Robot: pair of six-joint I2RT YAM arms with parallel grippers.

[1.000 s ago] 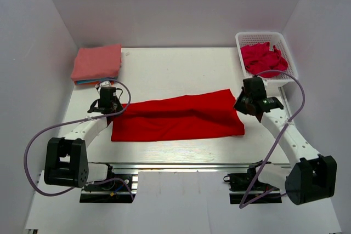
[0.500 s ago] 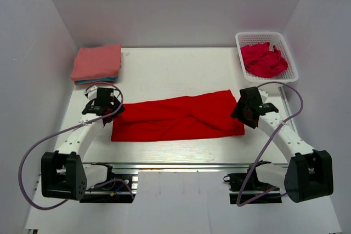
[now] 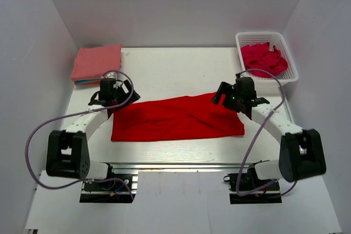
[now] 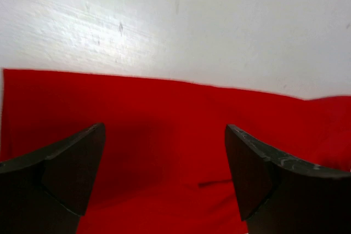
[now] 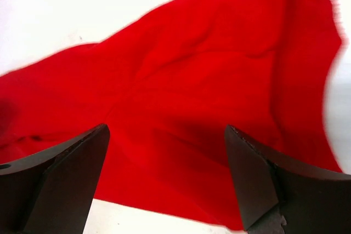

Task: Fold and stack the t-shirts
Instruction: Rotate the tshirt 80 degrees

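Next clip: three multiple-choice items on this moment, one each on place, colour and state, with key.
1. Where does the folded stack lie? A) far-left corner of the table B) far-right corner C) near edge
2. What colour is the middle t-shirt? A) teal B) bright red C) orange
3. How are the left claw and right claw? A) both open B) both shut C) only left open
Key: 1A, it sits far left in the top view; 2B, red fills both wrist views; 3A, jaws apart, nothing between.
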